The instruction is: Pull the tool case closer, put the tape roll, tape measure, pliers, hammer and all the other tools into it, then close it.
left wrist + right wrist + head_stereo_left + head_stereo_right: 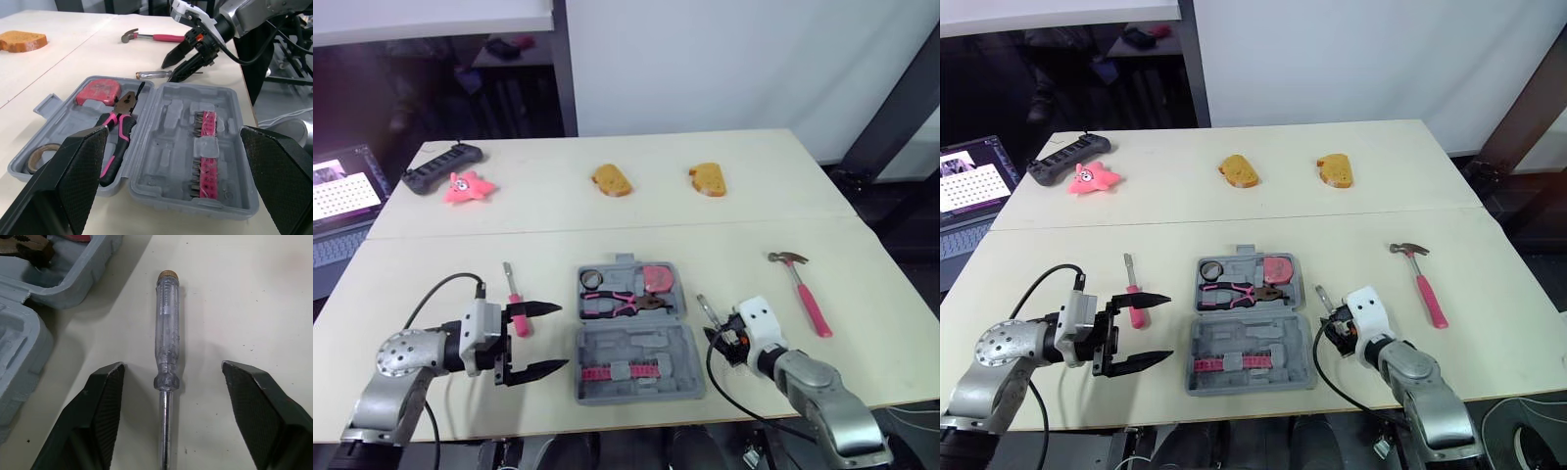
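Clear-handled screwdriver [166, 328]: lies on the surface just right of the open tool case [646, 345], long axis in line with the right hand [171, 366], whose fingers stand apart astride the shaft. Tip hidden beneath that hand. Left hand [562, 337], left of the case, likewise spread and empty.

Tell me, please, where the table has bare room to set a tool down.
Bare: the strip between the bread slices and the tool case, and the patch between the hammer and the right claw. Crowded: the case's flanks, with the red screwdriver by the left claw and the clear screwdriver inside the right claw.
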Available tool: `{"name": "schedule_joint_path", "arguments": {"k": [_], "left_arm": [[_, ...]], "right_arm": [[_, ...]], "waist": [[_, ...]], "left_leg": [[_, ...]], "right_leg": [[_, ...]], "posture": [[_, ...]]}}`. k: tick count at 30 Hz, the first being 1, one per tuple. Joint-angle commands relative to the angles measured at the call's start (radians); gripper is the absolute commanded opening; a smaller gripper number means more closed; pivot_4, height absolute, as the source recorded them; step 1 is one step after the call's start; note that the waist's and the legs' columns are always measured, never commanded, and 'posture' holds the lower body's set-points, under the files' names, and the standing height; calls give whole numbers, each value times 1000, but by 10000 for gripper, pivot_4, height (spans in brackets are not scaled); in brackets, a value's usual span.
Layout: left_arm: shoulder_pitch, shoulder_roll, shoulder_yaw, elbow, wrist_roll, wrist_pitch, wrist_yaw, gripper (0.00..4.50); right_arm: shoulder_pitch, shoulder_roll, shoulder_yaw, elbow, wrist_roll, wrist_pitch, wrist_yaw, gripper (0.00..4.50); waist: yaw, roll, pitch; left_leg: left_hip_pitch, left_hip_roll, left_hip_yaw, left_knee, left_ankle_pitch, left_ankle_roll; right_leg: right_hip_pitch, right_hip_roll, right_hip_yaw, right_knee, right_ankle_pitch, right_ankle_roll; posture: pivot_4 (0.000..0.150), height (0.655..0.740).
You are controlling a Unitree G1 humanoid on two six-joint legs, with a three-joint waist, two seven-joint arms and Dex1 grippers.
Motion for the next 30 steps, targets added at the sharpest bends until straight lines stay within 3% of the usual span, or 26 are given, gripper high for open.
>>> {"name": "schedule_joint_path", "arguments": {"k": [1, 5, 6, 13, 17, 22, 27, 30], "left_arm": [[11, 1, 4, -29, -10, 4, 7, 45000], [14, 2, 3, -36, -11, 7, 13, 45000], [14, 2, 3, -38, -11, 8, 14, 45000], [-3, -3, 4, -34, -9, 15, 23, 45000], [-29, -1, 14, -8, -7, 15, 33, 45000], [-66, 7, 22, 42, -1, 8, 29, 45000], [-71, 20, 30, 71, -1, 0, 4, 45000], [-62, 31, 36, 83, 0, -9, -17, 45000]], "right_arm": [[23, 12, 18, 20, -13, 27, -10, 21512], [23, 17, 19, 3, -12, 42, -16, 1801], [24, 16, 22, -5, -16, 43, -17, 323], [3, -9, 32, -98, -38, 63, -21, 323], [-64, -118, 48, -270, -40, 126, 47, 323], [-381, -271, 164, -463, 120, 387, 253, 323], [-724, -288, 402, -430, 221, 625, 371, 323], [-870, -264, 550, -346, 216, 671, 398, 323]], "waist": [[0, 0, 0], [1, 0, 0], [1, 0, 0], [2, 0, 0], [2, 3, 2], [-7, 6, 3], [1, 6, 4], [1, 7, 4]], "left_leg": [[0, 0, 0, 0, 0, 0], [0, 0, 0, 0, 0, 0], [0, 0, 0, 0, 0, 0], [0, 0, -1, 0, 0, 0], [-1, 0, 0, 0, 0, 0], [-1, 0, 1, 0, 0, 0], [-3, 2, -3, -2, 0, 0], [-5, 1, -2, -1, 0, 0]], "right_leg": [[0, 0, 0, 0, 0, 0], [0, 0, 0, 0, 0, -1], [0, 0, 0, 0, 0, -1], [0, 0, 0, 0, -1, -1], [-1, -1, 0, 0, -1, -1], [-2, 1, 0, 0, 0, 1], [-4, 3, -3, 0, 1, 1], [-5, -1, -3, 0, 1, 1]], "posture": [[1500, 7400], [1500, 7400], [1500, 7400], [1500, 7400], [1500, 7400], [1500, 7400], [1500, 7400], [1500, 7400]]}}
